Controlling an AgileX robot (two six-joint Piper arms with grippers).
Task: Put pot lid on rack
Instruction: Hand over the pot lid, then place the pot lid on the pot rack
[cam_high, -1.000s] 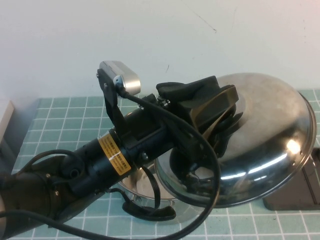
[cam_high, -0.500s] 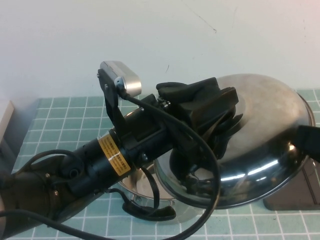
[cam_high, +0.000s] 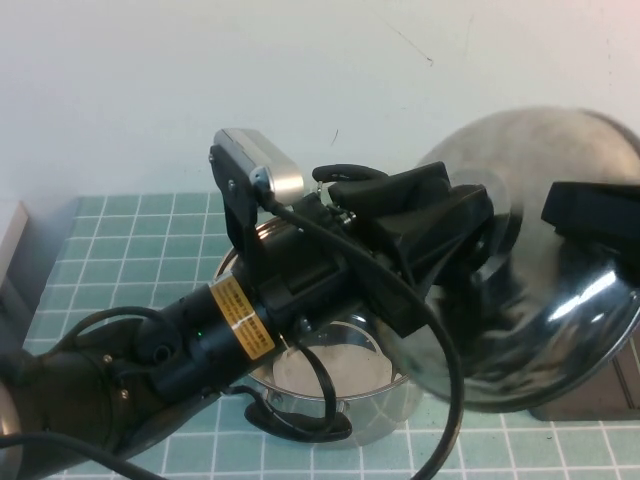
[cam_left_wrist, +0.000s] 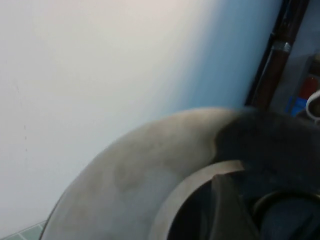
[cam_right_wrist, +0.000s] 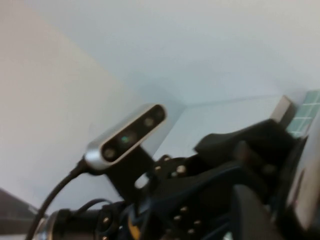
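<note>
Black left end effector (cam_high: 470, 245), frame centre, pinching the lid (cam_high: 545, 300) at its knob | steel lid raised, tilted, centre-right, above pot (cam_high: 330, 385) on green-tiled table (cam_high: 130, 260) | right end effector (cam_high: 600, 220) at right edge near lid, fingers: cannot tell | rack (cam_high: 600, 400) at lower right, mostly hidden.

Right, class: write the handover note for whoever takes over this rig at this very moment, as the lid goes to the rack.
Left gripper: raised over the table, shut on the pot lid at its knob; the lid is tilted steeply, clear of the pot.
Right gripper: at the right edge, close to the lid's rim; fingers not readable.
Steel pot: on the green tiled mat, uncovered, below the left arm.
Rack: only a dark corner shows behind the lid at the right.
Done: lid lifted off the pot.
Right: take the lid from the left, stand it between the rack's prongs, release.
</note>
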